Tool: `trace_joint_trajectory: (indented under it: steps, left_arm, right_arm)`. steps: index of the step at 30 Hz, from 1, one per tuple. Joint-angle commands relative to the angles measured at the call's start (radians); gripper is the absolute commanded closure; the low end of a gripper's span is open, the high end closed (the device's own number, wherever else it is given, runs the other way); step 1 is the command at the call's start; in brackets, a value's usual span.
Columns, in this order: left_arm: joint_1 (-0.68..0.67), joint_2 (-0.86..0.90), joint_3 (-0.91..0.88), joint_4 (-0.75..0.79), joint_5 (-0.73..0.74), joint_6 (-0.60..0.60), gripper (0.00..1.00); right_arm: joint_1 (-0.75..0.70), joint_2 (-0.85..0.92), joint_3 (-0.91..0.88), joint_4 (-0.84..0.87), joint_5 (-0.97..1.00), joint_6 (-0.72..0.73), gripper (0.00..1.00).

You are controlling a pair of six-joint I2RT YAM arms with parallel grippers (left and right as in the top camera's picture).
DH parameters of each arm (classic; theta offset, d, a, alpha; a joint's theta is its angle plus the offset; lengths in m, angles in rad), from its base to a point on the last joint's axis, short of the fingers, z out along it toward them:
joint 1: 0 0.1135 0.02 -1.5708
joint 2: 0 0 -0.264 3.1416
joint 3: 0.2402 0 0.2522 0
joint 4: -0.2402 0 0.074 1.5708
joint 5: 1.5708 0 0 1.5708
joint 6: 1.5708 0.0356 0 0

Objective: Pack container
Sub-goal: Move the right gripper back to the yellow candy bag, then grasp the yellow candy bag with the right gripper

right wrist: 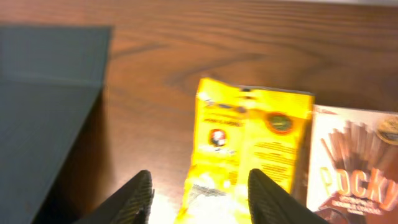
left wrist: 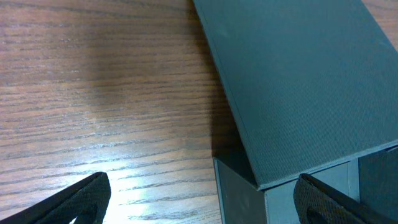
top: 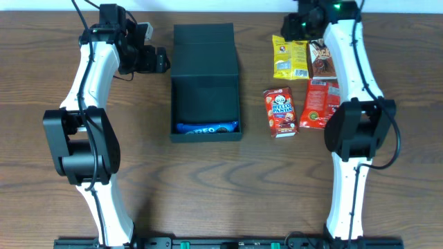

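Observation:
The dark container [top: 173,104] lies open at the table's middle, its flap lid [top: 204,52] folded back. A blue Oreo packet [top: 206,128] lies inside at the front. My left gripper [top: 160,61] is open and empty beside the lid's left edge; its wrist view shows the lid [left wrist: 298,81] and the box corner [left wrist: 239,193] between the open fingers [left wrist: 202,199]. My right gripper [top: 294,28] is open and empty above a yellow snack packet [top: 290,57], which shows between its fingers [right wrist: 199,199] in the right wrist view [right wrist: 249,143].
A Pocky box [top: 321,59] lies right of the yellow packet and shows in the right wrist view [right wrist: 354,168]. A red Hello Panda box [top: 279,112] and a red packet [top: 320,104] lie right of the container. The container's side [right wrist: 43,112] is left of the right gripper.

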Motion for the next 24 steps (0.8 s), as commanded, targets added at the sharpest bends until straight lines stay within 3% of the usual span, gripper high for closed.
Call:
trace_joint_trajectory:
  steps: [1,11,13,16,20,23,24]
  left_arm:
    - [0.001,0.003,0.000,0.000,0.011,0.016,0.05]
    - [0.001,0.003,0.000,-0.002,0.011,0.009,0.05]
    - [0.001,0.003,0.000,-0.002,0.011,0.009,0.05]
    - [0.002,0.003,0.000,-0.001,0.011,0.010,0.05]
    - [0.002,0.003,0.000,-0.001,0.011,0.010,0.05]
    - [0.002,0.003,0.000,0.000,0.011,0.010,0.05]
    - [0.002,0.003,0.000,-0.001,0.011,0.010,0.05]
  right_arm:
    - [0.015,0.063,0.002,0.002,0.048,0.047,0.36]
    - [0.072,0.192,0.003,-0.036,0.311,0.092,0.25]
    - [0.073,0.208,0.002,-0.047,0.354,0.107,0.26]
    - [0.074,0.222,0.002,-0.059,0.370,0.118,0.39]
    - [0.076,0.224,0.002,-0.060,0.370,0.118,0.77]
    - [0.076,0.224,0.002,-0.060,0.369,0.118,0.98]
    - [0.076,0.224,0.002,-0.061,0.369,0.118,0.99]
